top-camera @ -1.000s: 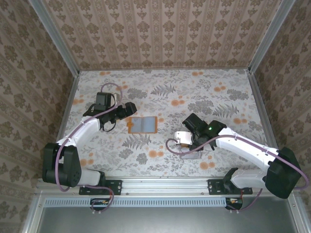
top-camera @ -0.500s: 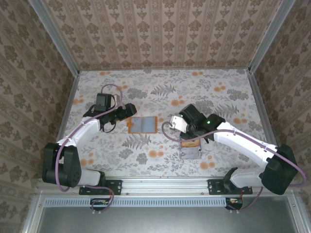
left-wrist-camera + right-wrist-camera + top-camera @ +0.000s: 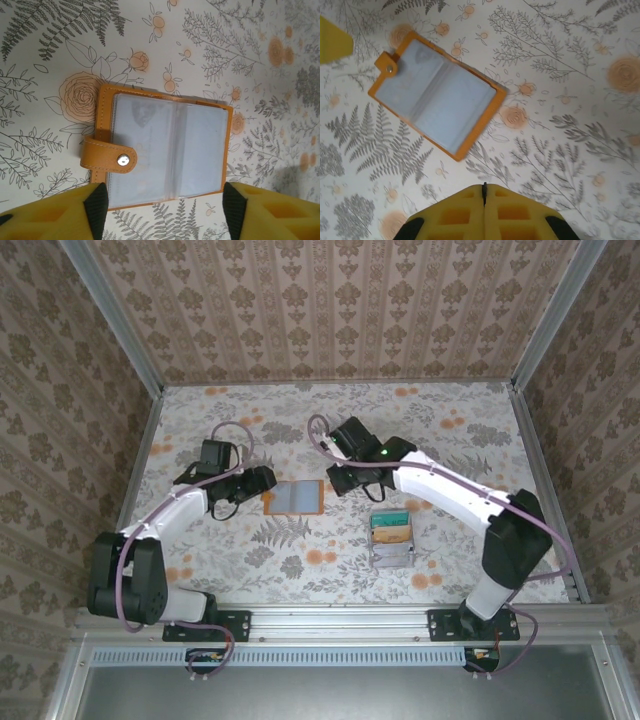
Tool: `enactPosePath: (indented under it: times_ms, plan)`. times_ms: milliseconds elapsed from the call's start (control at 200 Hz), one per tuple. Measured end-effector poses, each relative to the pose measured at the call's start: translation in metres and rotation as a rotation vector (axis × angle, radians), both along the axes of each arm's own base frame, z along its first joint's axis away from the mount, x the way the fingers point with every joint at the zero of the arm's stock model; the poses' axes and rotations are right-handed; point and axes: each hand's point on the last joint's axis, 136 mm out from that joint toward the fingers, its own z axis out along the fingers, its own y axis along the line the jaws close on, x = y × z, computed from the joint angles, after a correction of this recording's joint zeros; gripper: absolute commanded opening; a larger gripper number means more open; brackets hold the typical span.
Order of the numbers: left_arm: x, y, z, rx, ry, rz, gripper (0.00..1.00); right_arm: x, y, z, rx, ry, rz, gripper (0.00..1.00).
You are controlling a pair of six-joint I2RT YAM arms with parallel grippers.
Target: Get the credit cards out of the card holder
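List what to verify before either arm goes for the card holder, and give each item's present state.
1. The card holder lies open and flat: ok.
2. The left gripper is open, jaws wider than the holder: not ok, narrower.
3. The right gripper is open to pick a card: not ok, shut and empty.
4. The credit cards sit in the clear sleeves: not ok, sleeves empty.
5. The grey tray stands apart from the holder: ok.

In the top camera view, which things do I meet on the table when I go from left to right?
left gripper → card holder → right gripper → grey tray
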Motion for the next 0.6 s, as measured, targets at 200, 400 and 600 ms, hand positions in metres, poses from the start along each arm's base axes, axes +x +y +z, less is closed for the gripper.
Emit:
enactPosePath:
  times_ms: [200,400,600]
  plan:
    - [-0.004,-0.002,-0.018,0.001,0.06,-0.012,0.44,0.016,0.023,-0.03,0.067,0.14,-0.152,0.0]
    - [-0.007,-0.003,-0.036,0.016,0.115,-0.02,0.39,0.022,0.03,-0.073,0.053,0.253,-0.271,0.0]
    - [-0.015,-0.009,-0.053,0.032,0.169,-0.045,0.37,0.025,0.033,-0.103,0.025,0.316,-0.335,0.0]
